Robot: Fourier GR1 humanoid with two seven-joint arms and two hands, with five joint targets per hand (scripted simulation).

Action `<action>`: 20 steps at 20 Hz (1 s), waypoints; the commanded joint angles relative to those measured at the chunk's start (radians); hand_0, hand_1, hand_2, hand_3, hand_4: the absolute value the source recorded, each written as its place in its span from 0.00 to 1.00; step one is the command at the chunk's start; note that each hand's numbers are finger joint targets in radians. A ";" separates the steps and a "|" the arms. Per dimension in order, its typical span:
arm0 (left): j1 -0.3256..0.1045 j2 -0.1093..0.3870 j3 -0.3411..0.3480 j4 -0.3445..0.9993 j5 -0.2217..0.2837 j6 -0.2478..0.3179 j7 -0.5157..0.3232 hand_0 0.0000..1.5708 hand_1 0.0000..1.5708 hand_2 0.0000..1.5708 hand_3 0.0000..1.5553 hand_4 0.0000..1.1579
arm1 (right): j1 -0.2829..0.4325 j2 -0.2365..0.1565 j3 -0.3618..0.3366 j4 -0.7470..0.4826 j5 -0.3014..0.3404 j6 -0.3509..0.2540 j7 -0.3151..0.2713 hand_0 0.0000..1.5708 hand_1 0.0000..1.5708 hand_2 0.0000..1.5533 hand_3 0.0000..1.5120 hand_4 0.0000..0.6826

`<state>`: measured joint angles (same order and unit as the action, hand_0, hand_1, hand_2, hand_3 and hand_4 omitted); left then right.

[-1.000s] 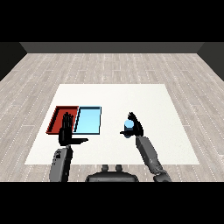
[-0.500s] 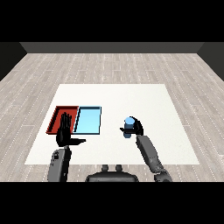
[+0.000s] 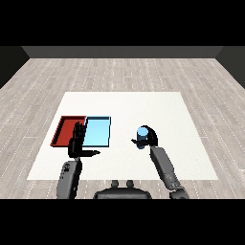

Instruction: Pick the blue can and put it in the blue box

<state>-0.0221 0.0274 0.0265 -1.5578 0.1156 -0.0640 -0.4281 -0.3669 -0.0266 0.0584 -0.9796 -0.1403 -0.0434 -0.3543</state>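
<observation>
The blue can [image 3: 142, 135] stands upright right of the table's middle, with my right hand [image 3: 150, 138] curled round it from the right and behind. The light blue tray [image 3: 97, 131] lies to the can's left, a short gap between them, and holds nothing. My left hand [image 3: 78, 142] is raised with straight fingers over the near edge where the two trays meet, holding nothing.
The red tray [image 3: 65, 129] lies against the blue tray's left side, partly behind my left hand. The white table [image 3: 143, 107] stretches wide behind and to the right of the can.
My right hand's fingers have gone from spread above the can to curled round it. The can has stayed in about the same spot. The left hand has moved a little to the right.
</observation>
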 commanded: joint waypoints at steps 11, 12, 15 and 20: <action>-0.059 -0.015 -0.113 0.071 0.004 -0.012 0.112 0.00 0.00 0.00 0.00 0.00 | -0.001 0.003 0.036 -0.325 0.020 0.016 0.094 0.91 0.91 0.93 0.94 0.97; -0.085 -0.027 -0.166 0.110 -0.012 0.042 0.102 0.00 0.00 0.00 0.00 0.00 | -0.033 0.002 0.015 -0.252 0.025 0.024 0.069 0.91 0.91 0.93 0.94 0.97; -0.115 -0.027 -0.182 0.142 -0.008 0.077 0.100 0.00 0.00 0.00 0.00 0.00 | -0.021 0.026 0.065 -0.304 0.038 -0.013 0.075 0.91 0.91 0.92 0.93 0.96; -0.178 -0.027 -0.167 0.151 0.028 0.067 0.126 0.00 0.00 0.00 0.00 0.00 | -0.105 0.026 0.150 -0.224 -0.022 -0.125 0.045 0.91 0.91 0.92 0.93 0.96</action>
<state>-0.1422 0.0007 -0.1463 -1.4184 0.1149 0.0065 -0.3314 -0.4250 -0.0051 0.1684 -1.2397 -0.1337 -0.1145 -0.2889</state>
